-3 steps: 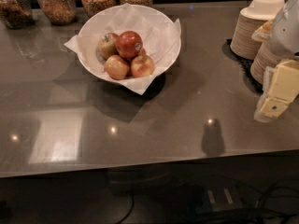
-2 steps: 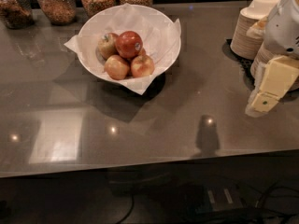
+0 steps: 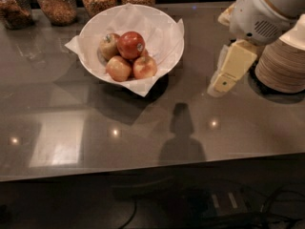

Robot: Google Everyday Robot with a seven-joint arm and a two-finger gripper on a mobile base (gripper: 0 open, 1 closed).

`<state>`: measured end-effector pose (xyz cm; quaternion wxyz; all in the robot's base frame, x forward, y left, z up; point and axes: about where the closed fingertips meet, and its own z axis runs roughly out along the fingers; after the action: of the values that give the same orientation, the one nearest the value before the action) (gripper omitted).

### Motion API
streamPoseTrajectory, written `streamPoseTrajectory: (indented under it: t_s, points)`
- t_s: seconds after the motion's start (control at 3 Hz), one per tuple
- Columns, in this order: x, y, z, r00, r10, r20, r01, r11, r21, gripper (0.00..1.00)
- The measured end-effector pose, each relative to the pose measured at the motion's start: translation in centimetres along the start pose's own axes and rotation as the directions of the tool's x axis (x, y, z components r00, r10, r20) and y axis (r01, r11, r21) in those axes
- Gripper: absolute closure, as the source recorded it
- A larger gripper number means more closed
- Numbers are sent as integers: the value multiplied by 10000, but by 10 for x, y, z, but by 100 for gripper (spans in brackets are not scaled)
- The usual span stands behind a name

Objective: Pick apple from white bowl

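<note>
The white bowl (image 3: 167, 32), lined with crumpled white paper, stands on the grey counter at the upper middle. The deep red apple (image 3: 130, 45) with a small sticker on its right side lies on top of the fruit in it. Three paler yellow-red apples lie around it. My gripper (image 3: 221, 82) hangs at the right, over the counter, well to the right of the bowl and apart from it. Its cream-coloured fingers (image 3: 233, 65) point down and to the left. It holds nothing.
Several glass jars (image 3: 57, 4) of grains stand along the back edge. A stack of beige paper bowls (image 3: 285, 63) stands at the right, just behind my arm. The counter's front edge runs across the lower part of the view.
My arm has moved left and inward from the right edge, toward the bowl. The view has not shifted, and the bowl sits where it was. The apples have not moved.
</note>
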<state>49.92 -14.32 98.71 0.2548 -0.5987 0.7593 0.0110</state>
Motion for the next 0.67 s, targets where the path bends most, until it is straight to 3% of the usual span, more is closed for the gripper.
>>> streamPoseTrajectory:
  t_s: [0.33, 0.67]
  points:
    - [-44, -27, 18, 9966, 232, 792, -267, 9987, 427, 0]
    - [-81, -47, 40, 9901, 702, 1216, -770, 9957, 519, 0]
